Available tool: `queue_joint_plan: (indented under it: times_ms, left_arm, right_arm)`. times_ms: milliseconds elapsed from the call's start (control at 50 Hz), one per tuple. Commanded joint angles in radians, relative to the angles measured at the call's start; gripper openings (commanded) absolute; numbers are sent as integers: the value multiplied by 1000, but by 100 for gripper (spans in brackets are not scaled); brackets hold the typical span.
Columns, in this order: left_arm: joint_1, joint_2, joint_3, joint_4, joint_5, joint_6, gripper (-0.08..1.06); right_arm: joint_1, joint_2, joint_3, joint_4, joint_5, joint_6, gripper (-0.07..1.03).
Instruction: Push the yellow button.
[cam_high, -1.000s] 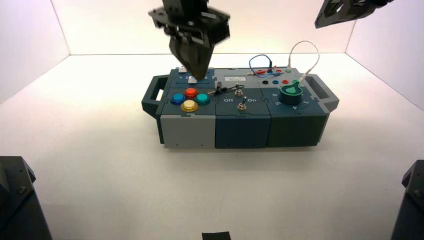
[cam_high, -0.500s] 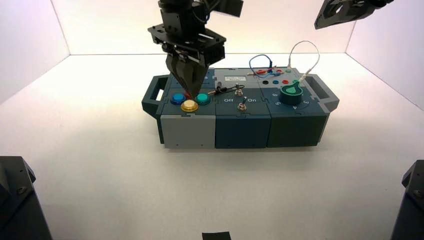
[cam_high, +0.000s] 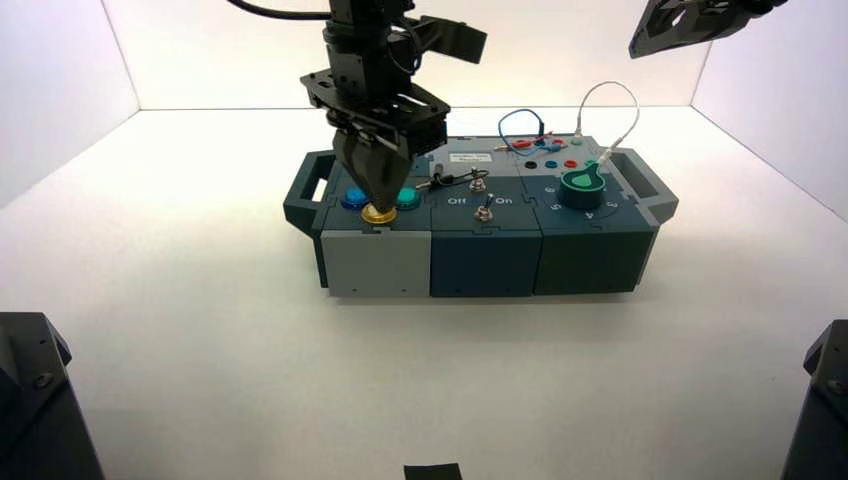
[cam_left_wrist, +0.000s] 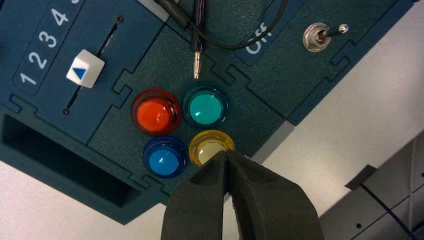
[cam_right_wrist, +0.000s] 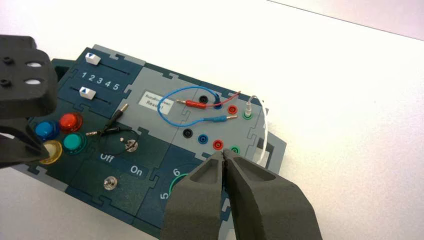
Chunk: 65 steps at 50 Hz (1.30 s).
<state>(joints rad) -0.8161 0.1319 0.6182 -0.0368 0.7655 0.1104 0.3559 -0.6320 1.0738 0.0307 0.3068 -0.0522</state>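
Nearest the camera in the high view, the white desk (cam_high: 200, 330) lies bare in front of the box (cam_high: 480, 250). On the box's left front corner sits the yellow button (cam_high: 378, 214), the closest of a cluster of four; the blue button (cam_high: 352, 197) and teal button (cam_high: 408, 197) sit just behind it, and the red button (cam_left_wrist: 155, 112) behind those is hidden from above by the arm.

The left end effector (cam_high: 377, 195) has dropped and come forward over the last second: it was above the sliders at the back, then over the red button, and now its tip stands right at the yellow button. The left wrist view shows its fingers (cam_left_wrist: 200, 200) pressed together into one blunt point whose tip overlaps the yellow dome's edge. Whether it already bears down cannot be told, but the push looks begun or about to begin, slightly off-centre toward the box's front edge.

Farther back, the white slider (cam_left_wrist: 85, 68) rests between 2 and 3. The right end effector (cam_right_wrist: 225, 156) hangs idle high over the right rear of the box, fingers together.
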Motion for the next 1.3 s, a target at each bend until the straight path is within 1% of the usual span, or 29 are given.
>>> queue_joint_plan:
  times_ms: [20, 100, 180, 280, 380, 460, 560, 640, 680, 820, 920, 940, 1100, 1200, 1300]
  left_arm:
    - [0, 20, -6, 5, -15, 17, -3]
    - [2, 44, -9, 5, -17, 28, -3]
    - [2, 52, -11, 5, -15, 31, -3]
    - [2, 41, -12, 5, -6, 29, -3]
    - [2, 14, -25, 5, 29, 29, -3]
    - [2, -38, -51, 5, 72, 31, -3]
    - [2, -118, -86, 5, 100, 31, -3]
    - [2, -173, -114, 5, 110, 31, -3]
    - [2, -212, -138, 5, 114, 31, -3]
    - [2, -290, -187, 3, 124, 29, -3]
    - [2, -313, -192, 3, 123, 29, -3]
    - [3, -331, -184, 5, 120, 29, -3]
    - [26, -353, -135, 5, 115, 29, -3]
    - [38, -385, -117, 5, 109, 21, -3]
    - [60, -451, -104, 5, 69, 5, -3]
  right_arm:
    - [2, -3, -31, -2, -9, -5, -2]
    - [2, -3, -29, -2, -8, -3, -2]
    - [2, -3, -29, -2, -6, -3, -2]
    - [2, -3, -29, -2, -3, -5, -2]
    - [2, -3, -31, 0, -3, -5, -2]
    - [2, -3, -31, -2, -5, -3, -2]
    - [2, -3, -31, -2, -5, -3, -2]
    - [2, -5, -32, 0, -3, -5, -2]
    - [2, -5, -34, 0, -5, -3, -2]
    - [2, -5, -35, 0, -5, -3, -2]
    - [2, -8, -35, 0, -3, -3, -2]
    - [2, -14, -37, -2, -3, -3, -2]
    - [2, -26, -38, 2, -2, -3, -2]
    - [2, -43, -38, 3, -2, -3, -2]
    - [3, -71, -38, 6, -2, -3, -2]
